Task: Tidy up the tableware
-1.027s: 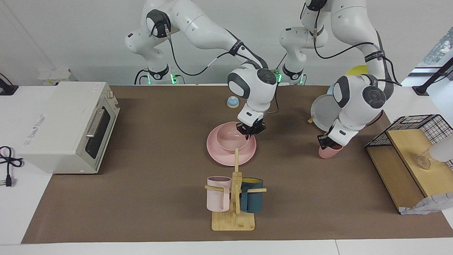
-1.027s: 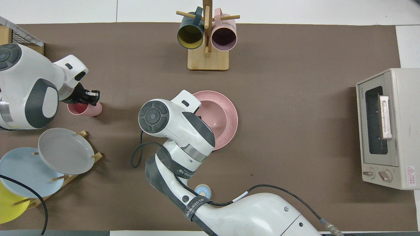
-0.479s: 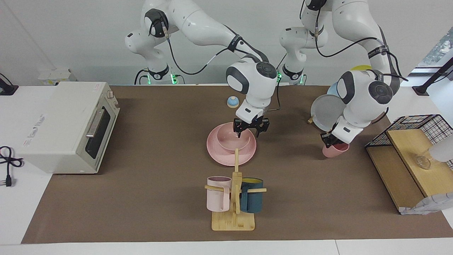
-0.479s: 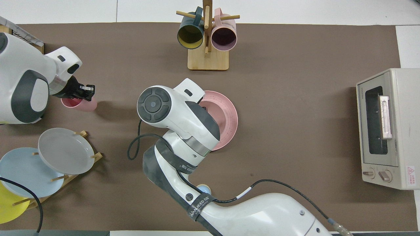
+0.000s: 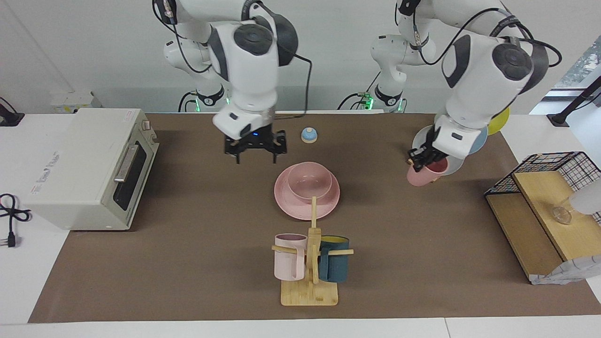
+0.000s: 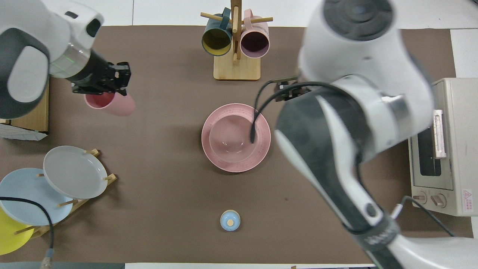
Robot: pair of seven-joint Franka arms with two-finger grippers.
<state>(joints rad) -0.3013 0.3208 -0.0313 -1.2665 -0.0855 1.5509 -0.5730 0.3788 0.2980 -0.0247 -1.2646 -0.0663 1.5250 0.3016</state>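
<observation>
The pink bowl sits in the pink plate at the middle of the mat; both also show in the overhead view, the bowl and the plate. My left gripper is shut on the rim of the pink cup and holds it tilted in the air over the mat, toward the left arm's end; the overhead view shows the gripper and the cup. My right gripper is open and empty, raised over the mat between the plate and the oven.
A toaster oven stands at the right arm's end. A mug tree with a pale pink and a teal mug stands farther out than the plate. A rack of grey, blue and yellow plates, a small blue bell and a wire-and-wood shelf are also here.
My right gripper opened, rose off the bowl and swung toward the oven end. My left gripper lifted the pink cup off the mat and carried it up.
</observation>
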